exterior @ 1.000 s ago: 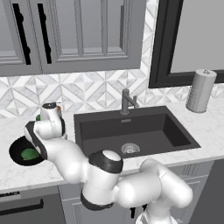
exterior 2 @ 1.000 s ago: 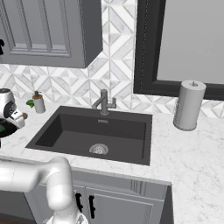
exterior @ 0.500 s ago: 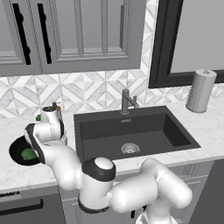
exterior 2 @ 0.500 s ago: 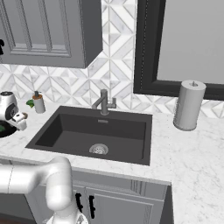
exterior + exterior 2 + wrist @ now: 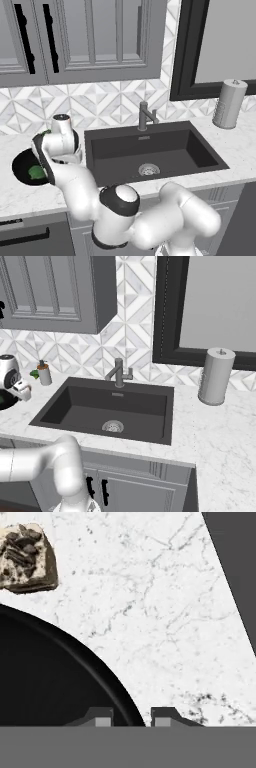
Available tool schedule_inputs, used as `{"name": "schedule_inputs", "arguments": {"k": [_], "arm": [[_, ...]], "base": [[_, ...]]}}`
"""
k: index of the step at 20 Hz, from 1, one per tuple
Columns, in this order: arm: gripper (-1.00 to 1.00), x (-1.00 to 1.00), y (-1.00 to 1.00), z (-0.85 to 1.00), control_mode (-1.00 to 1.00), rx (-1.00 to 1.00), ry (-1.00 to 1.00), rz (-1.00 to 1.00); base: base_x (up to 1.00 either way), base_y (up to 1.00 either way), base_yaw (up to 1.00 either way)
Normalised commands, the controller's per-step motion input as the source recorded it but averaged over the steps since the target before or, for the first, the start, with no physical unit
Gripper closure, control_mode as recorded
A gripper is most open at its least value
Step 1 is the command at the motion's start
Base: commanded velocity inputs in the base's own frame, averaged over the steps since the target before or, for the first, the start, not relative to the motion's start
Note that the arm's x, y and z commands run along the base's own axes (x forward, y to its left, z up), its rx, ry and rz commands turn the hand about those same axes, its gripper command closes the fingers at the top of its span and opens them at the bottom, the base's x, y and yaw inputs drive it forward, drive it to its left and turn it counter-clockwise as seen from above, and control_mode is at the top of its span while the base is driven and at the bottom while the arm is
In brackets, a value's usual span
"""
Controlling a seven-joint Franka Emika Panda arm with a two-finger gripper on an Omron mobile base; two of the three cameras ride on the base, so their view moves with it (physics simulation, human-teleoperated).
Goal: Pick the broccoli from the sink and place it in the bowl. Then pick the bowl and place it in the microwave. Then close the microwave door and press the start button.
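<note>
The gripper (image 5: 132, 717) is straddling the bowl (image 5: 45, 677) rim, one finger inside and one outside, pinching it; the broccoli (image 5: 36, 172) is lying inside. The bowl pickup is under way, and lifting it level toward the microwave likely comes next.

A rendered home kitchen. A dark-grey sink (image 5: 152, 152) with a round silver drain (image 5: 148, 170) and a grey faucet (image 5: 146, 116) is set into a white marble countertop (image 5: 220, 428). Grey panelled cabinet doors (image 5: 95, 37) hang above, and more cabinet doors (image 5: 132, 491) stand below the sink. A diamond-patterned tile backsplash (image 5: 107, 105) runs along the far wall, and a paper towel roll (image 5: 216, 376) stands upright at the right.
</note>
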Motion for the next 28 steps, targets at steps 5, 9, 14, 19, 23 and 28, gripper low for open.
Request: {"name": "schedule_inputs", "arguments": {"k": [5, 9, 14, 19, 23, 28], "arm": [[1.00, -0.63, -0.84, 0.80, -1.00, 0.04, -0.04, 0.00], [1.00, -0.61, -1.00, 0.51, -1.00, 0.02, -0.05, 0.00], [1.00, -0.46, -0.99, 0.58, -1.00, 0.00, -0.05, 0.00], [1.00, -0.29, -0.98, 0.53, -1.00, 0.00, 0.00, -0.08], [1.00, -0.31, -0.99, 0.38, -1.00, 0.01, 0.00, -0.15], [1.00, -0.46, -0.95, 0.20, -1.00, 0.07, 0.00, -0.17]], "base": [[0.00, 0.00, 0.00], [0.00, 0.00, 0.00], [0.00, 0.00, 0.00], [0.00, 0.00, 0.00], [0.00, 0.00, 0.00], [0.00, 0.00, 0.00]]}}
